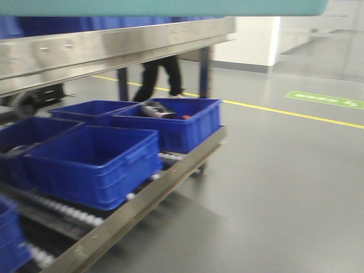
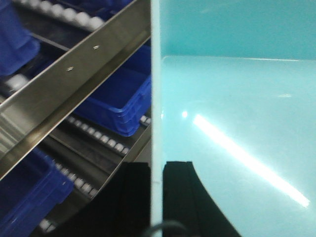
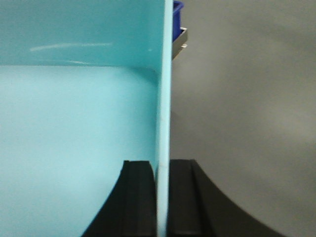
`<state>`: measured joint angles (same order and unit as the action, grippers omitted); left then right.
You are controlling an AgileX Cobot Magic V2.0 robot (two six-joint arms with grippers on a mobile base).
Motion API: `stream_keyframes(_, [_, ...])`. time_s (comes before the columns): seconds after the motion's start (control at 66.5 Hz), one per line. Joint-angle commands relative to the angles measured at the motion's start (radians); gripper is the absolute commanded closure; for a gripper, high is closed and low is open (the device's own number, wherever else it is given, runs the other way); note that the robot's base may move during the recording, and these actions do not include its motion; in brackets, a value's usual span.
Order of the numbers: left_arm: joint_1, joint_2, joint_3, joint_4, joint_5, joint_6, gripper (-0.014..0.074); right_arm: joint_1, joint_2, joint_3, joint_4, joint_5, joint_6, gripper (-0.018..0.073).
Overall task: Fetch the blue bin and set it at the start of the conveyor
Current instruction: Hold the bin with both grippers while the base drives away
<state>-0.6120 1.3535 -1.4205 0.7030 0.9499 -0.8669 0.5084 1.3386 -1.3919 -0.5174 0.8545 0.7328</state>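
Note:
The light turquoise blue bin (image 2: 237, 113) is held up in the air between both arms. Its underside shows as a band along the top of the front view (image 1: 165, 7). My left gripper (image 2: 157, 170) is shut on the bin's left wall, one finger inside and one outside. My right gripper (image 3: 162, 170) is shut on the bin's right wall (image 3: 164, 98) in the same way. The bin's inside (image 3: 74, 138) is empty. The conveyor start is not in view.
A stainless-steel roller rack (image 1: 148, 199) stands at the left with several dark royal-blue bins (image 1: 94, 162) on its lower level and a steel rail (image 1: 114, 48) above. A person's legs (image 1: 159, 77) are behind it. Grey floor with a yellow line (image 1: 296, 114) lies to the right.

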Motion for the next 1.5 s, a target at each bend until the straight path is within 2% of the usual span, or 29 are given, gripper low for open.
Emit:
stream_keyframes(0.0, [-0.011,-0.008,-0.001,0.027,-0.033,-0.005,0.0708,0.004,-0.010,-0.001,-0.026,-0.034,-0.002,0.0713])
stream_keyframes(0.917, [-0.011,-0.008,-0.001,0.027,-0.033,-0.005,0.0708,0.004,-0.010,-0.001,-0.026,-0.053,-0.002,0.0713])
stream_keyframes(1.128, [-0.011,-0.008,-0.001,0.027,-0.033,-0.005,0.0708,0.004,-0.010,-0.001,-0.026,-0.147,-0.002,0.0713])
stream_keyframes(1.488, [-0.011,-0.008,-0.001,0.027,-0.033,-0.005,0.0708,0.004,-0.010,-0.001,-0.026,-0.393,-0.002,0.0713])
